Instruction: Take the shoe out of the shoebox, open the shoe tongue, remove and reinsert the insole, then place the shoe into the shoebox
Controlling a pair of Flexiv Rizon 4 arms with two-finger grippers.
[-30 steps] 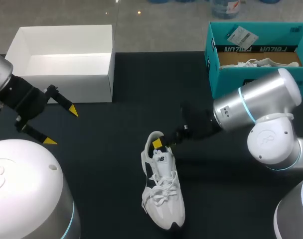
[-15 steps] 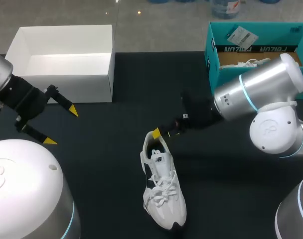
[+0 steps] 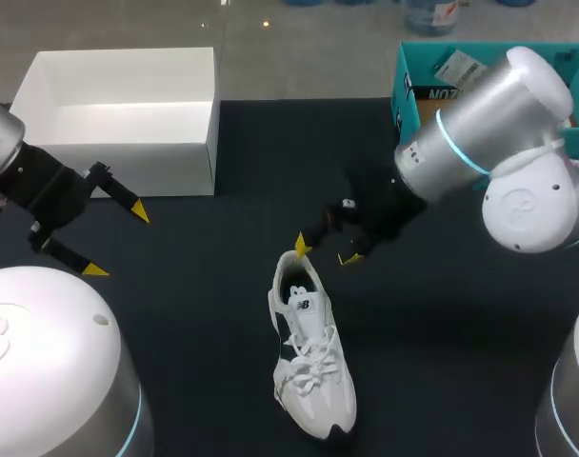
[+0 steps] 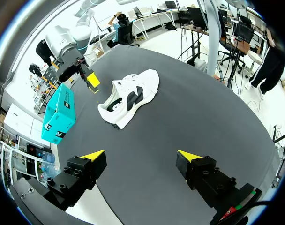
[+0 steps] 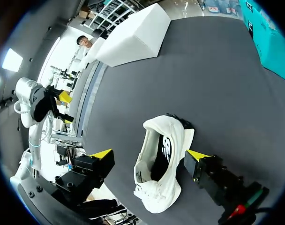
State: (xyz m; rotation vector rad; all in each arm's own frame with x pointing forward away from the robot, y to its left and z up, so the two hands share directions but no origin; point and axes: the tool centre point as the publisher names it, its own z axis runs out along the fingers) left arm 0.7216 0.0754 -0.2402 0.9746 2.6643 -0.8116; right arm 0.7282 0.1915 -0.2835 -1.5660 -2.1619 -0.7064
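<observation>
Shoe (image 3: 309, 357) stands upright on its sole on the dark table (image 3: 223, 314), outside both boxes, toe toward me and heel toward the far edge. The right gripper (image 3: 325, 251) hangs just beyond the heel, fingers spread wide and holding nothing. One yellow tip sits right by the heel rim; whether it touches cannot be told. In the right wrist view the shoe (image 5: 161, 164) lies below that gripper (image 5: 151, 154), between its spread fingers. Dark tabletop shows all around the shoe. The teal shoebox (image 3: 402, 86) sits at the far right edge, partly behind the right arm, and the white box (image 3: 128, 167) sits at the far left. The left gripper (image 3: 116, 241), also wide and empty, hovers near the white box's front wall, well apart from the shoe.
</observation>
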